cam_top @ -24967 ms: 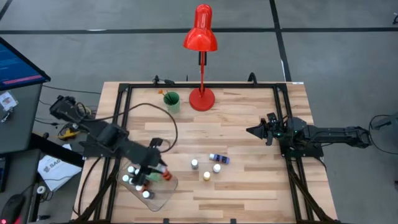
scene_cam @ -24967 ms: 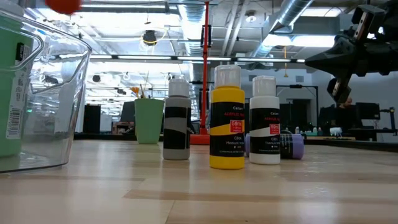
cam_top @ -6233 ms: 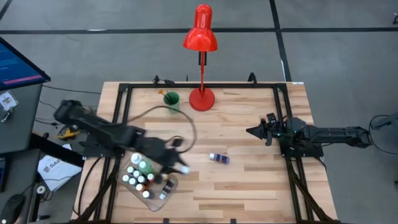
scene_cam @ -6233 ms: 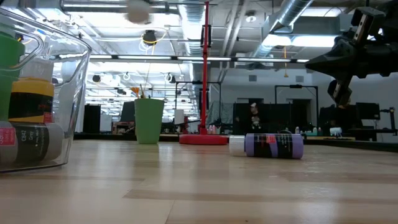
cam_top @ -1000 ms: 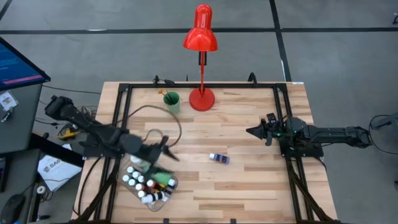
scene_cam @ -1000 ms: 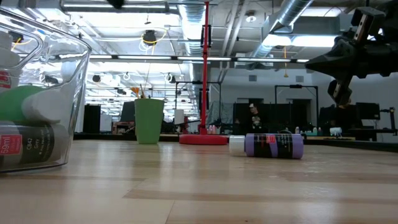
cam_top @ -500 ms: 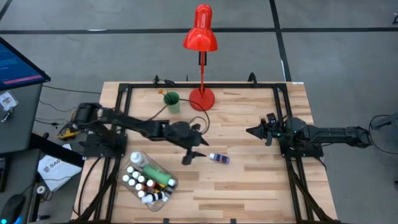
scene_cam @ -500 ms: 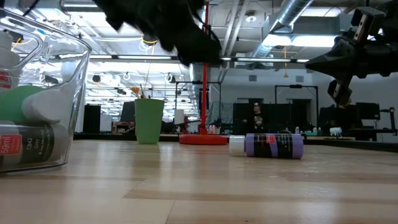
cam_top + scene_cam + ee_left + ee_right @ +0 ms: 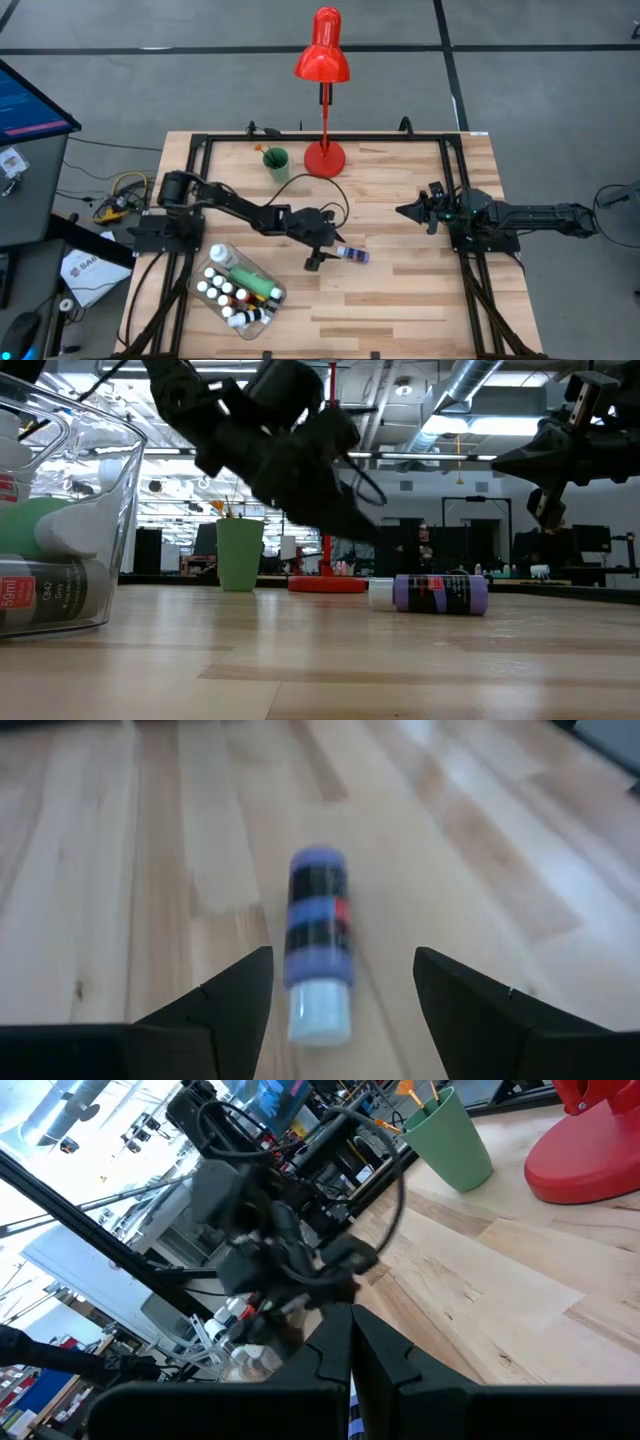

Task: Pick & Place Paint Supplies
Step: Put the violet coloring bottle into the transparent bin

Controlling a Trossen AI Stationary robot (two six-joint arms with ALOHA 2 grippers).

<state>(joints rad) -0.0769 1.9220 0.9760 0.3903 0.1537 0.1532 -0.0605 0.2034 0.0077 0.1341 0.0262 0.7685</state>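
Purple paint bottle (image 9: 352,255): lay on its side at mid-table, white cap toward the left gripper (image 9: 322,251), apart from the fingers. Left gripper: jaws spread, just left of the bottle. Clear tray (image 9: 268,315): near-left, held the other paint bottles (image 9: 228,295). Right gripper (image 9: 405,211): jaws closed, empty, parked over the right side.

Count, high view:
- Purple paint bottle (image 9: 352,255) lying loose on the bench (image 9: 400,290): 1.
- Clear tray (image 9: 262,318): 1. Holds white-capped bottles (image 9: 228,299), about nine caps visible, exact count unclear, plus 1 larger green bottle (image 9: 255,280).
- Green cup (image 9: 276,163): 1.
- Red lamp (image 9: 323,60): 1.
- Arms: 2.
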